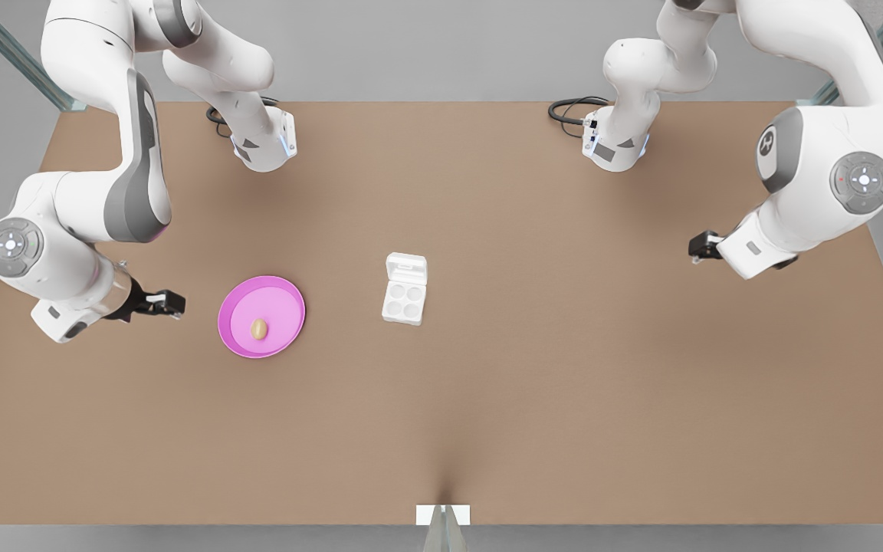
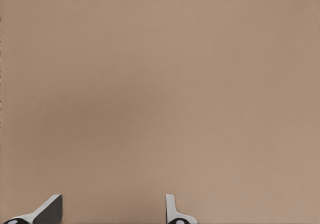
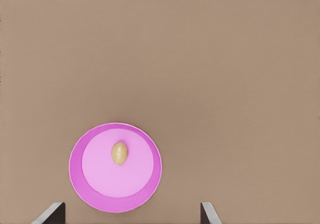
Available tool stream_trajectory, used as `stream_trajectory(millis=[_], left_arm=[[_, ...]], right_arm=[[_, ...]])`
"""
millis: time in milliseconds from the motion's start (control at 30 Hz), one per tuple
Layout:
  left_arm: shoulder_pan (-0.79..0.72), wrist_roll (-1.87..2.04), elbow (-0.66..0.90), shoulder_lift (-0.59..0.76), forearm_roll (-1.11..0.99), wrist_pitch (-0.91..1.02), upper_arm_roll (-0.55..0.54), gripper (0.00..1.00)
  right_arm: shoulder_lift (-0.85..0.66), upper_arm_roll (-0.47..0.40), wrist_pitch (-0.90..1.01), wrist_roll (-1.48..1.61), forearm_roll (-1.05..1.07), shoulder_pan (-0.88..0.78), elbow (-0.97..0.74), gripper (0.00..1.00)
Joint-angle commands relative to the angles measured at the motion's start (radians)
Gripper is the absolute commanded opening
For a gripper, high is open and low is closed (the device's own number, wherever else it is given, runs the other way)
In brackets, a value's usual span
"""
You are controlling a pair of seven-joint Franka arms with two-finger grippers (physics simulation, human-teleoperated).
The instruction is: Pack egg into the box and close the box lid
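The tan egg (image 1: 258, 329) (image 3: 119, 153) lies in the middle of a pink round plate (image 1: 231, 341) (image 3: 80, 184) on the brown table. To the plate's right in the front view sits the white box (image 1: 403, 300), four cups bare, its box lid (image 1: 406, 269) hinged open on the far side. My right gripper (image 1: 169, 303) (image 3: 131, 215) hovers open just off the plate, on the front view's left. My left gripper (image 1: 698, 247) (image 2: 112, 214) is open over bare table at the front view's right, far from the box.
The two arm bases (image 1: 265, 146) (image 1: 614, 146) with black cables stand at the table's far edge. A small white fixture (image 1: 442, 515) sits at the middle of the near edge. Bare brown table (image 1: 564, 383) spreads around the plate and box.
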State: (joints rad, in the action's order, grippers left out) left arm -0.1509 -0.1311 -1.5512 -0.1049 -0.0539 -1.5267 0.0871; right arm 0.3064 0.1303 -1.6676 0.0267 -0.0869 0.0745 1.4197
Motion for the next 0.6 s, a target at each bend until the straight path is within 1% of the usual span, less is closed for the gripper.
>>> stream_trajectory(millis=[0,67,100,133,167,200,233,300,333,400,500,567], left_arm=[[0.002,-0.048,0.0,0.001,-0.004,-0.067,0.0,1.0],[0.001,-0.048,0.0,0.001,-0.004,-0.067,0.0,1.0],[0.001,-0.048,0.0,0.001,-0.004,-0.067,0.0,1.0],[-0.001,-0.048,0.0,0.001,-0.004,-0.067,0.0,1.0],[-0.002,-0.048,0.0,0.001,-0.004,-0.067,0.0,1.0],[-0.007,-0.048,0.0,-0.004,-0.006,-0.067,0.0,1.0],[-0.007,-0.048,0.0,-0.006,-0.006,-0.067,0.0,1.0],[-0.007,-0.048,0.0,-0.007,-0.004,-0.067,0.0,1.0],[-0.007,-0.048,0.0,-0.007,-0.004,-0.067,0.0,1.0],[-0.007,-0.048,0.0,-0.007,-0.006,-0.067,0.0,1.0],[-0.007,-0.048,0.0,-0.009,-0.006,-0.067,0.0,1.0],[-0.007,-0.048,0.0,-0.013,-0.006,-0.069,0.0,1.0]], right_arm=[[-0.001,0.0,-0.044,0.082,0.004,0.01,-0.001,1.0],[0.017,0.005,0.08,0.087,-0.001,-0.004,0.005,1.0],[0.04,0.005,0.089,0.065,-0.01,-0.03,0.007,1.0],[0.137,0.003,0.091,0.059,-0.001,-0.03,-0.002,1.0],[0.175,0.003,0.069,0.012,0.003,-0.035,0.007,1.0],[0.237,0.005,-0.027,-0.021,0.003,-0.033,0.038,1.0],[0.235,0.005,-0.173,-0.062,0.013,-0.025,0.122,1.0],[0.221,0.005,-0.406,-0.091,0.012,-0.012,0.294,1.0],[0.212,0.005,-0.469,-0.094,0.012,-0.007,0.341,1.0],[0.215,0.006,-0.526,-0.093,0.012,-0.01,0.363,1.0],[0.215,0.008,-0.718,-0.097,0.01,-0.016,0.449,1.0],[0.217,0.009,-0.741,-0.094,0.01,-0.016,0.449,1.0]])
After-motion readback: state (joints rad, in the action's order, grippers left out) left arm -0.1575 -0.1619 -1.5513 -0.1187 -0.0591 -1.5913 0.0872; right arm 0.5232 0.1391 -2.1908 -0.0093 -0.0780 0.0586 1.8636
